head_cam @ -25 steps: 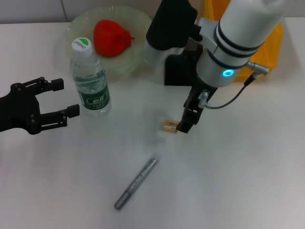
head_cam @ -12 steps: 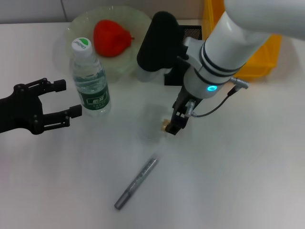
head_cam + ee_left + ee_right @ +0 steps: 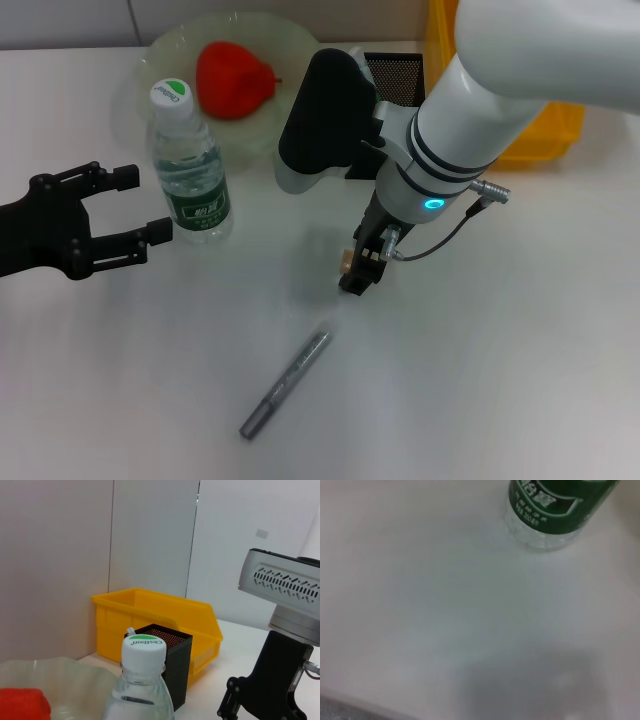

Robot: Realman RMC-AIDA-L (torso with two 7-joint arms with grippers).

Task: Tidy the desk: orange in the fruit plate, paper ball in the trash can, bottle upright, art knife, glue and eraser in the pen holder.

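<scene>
My right gripper is down at the table's middle, right over the small tan eraser, of which only an edge shows. The grey art knife lies on the table nearer me. The water bottle stands upright with its white-and-green cap; it also shows in the left wrist view and the right wrist view. My left gripper is open and empty just left of the bottle. A red-orange fruit lies in the pale fruit plate. No glue or paper ball is in view.
The black mesh pen holder stands at the back, partly behind my right arm, and shows in the left wrist view. A yellow bin sits at the back right. The right arm's dark elbow hangs over the plate's edge.
My right arm has swung left and down, so its gripper now covers the eraser it was beside. The left arm, bottle and art knife have not moved.
</scene>
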